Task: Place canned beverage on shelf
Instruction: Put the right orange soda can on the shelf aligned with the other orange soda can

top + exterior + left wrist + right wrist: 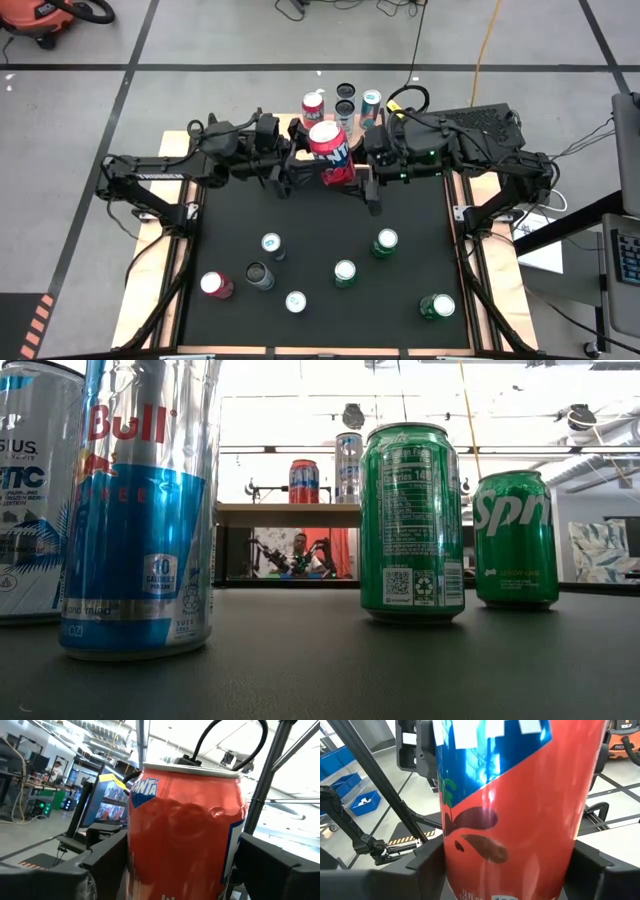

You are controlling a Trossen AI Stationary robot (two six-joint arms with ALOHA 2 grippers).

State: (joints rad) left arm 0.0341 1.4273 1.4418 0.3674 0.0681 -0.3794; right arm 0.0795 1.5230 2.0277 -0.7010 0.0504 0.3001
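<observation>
Both grippers met on one red Fanta can (331, 150).
Left gripper (300, 172) and right gripper (368, 172) each clamped it, arms reaching inward, just before the shelf (296, 128) at the table's far edge.

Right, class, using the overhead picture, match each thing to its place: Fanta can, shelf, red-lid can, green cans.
Things:
1. Fanta can
2. shelf
3. red-lid can
4. green cans

Places:
a. standing on the right half of the table
b. lifted in the air
c. at the table's top edge
d. standing at the table's lower left

Pairs: 1-b, 2-c, 3-d, 4-a
</observation>
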